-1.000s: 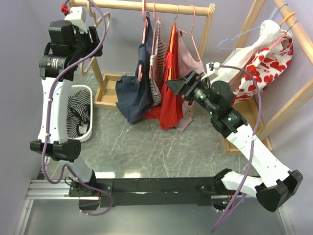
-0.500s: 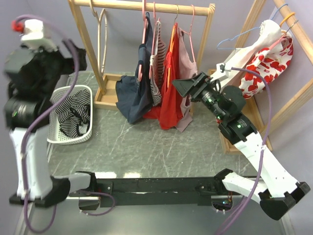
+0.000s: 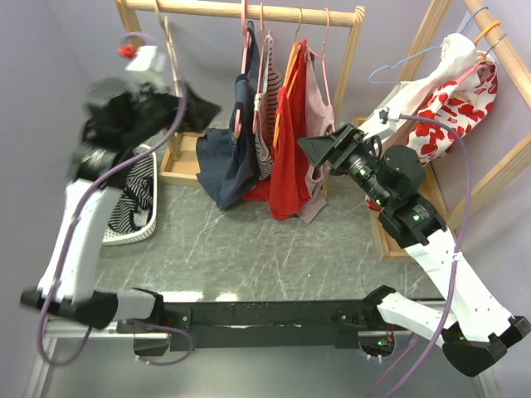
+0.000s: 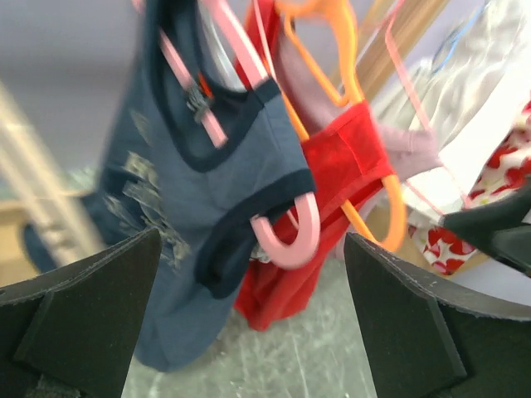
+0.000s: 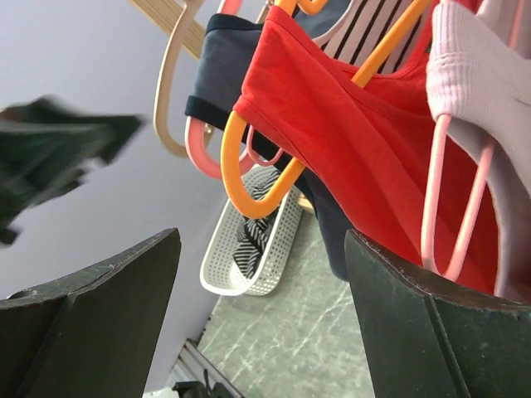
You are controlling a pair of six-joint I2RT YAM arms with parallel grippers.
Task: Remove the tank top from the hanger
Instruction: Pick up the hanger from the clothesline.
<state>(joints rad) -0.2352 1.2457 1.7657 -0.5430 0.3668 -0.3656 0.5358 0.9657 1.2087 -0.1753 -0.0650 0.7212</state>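
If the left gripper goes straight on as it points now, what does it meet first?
Probably the navy top on its pink hanger, centred ahead of the left gripper; depth is unclear.

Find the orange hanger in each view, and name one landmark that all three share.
Top external: orange hanger at upper middle, inside the red top.
Left wrist: orange hanger from top centre down to the right, through the red top.
Right wrist: orange hanger at centre, its curved end poking out left of the red top.
Shared landmark: the red top.
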